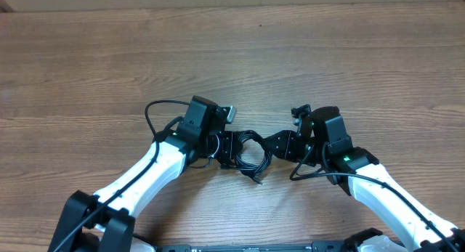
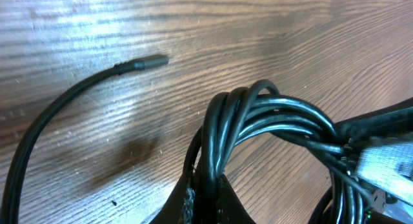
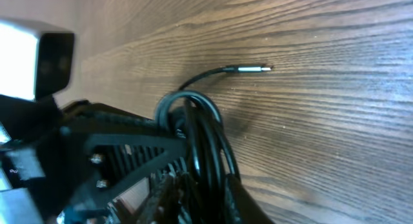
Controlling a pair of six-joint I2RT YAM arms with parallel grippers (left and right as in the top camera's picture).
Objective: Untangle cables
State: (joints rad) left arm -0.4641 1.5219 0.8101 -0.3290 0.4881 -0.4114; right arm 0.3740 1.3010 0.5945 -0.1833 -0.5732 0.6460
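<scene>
Where the left gripper (image 1: 229, 147) pinches them, the black cables (image 2: 271, 114) loop in a glossy bundle; a silver plug (image 3: 253, 69) lies beyond the right gripper (image 1: 273, 144), grip unclear.

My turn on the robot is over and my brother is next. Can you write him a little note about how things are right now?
Left gripper: jaws shut on the cables.
Right gripper: at the coil's other side; cannot tell if its jaws grip.
Cables: one tight coil at the middle of the table, between both grippers; one plug end sticks out free above the wood.
Done: nothing pulled apart yet.
Left to do: loosen the coil, separate each cable.
</scene>
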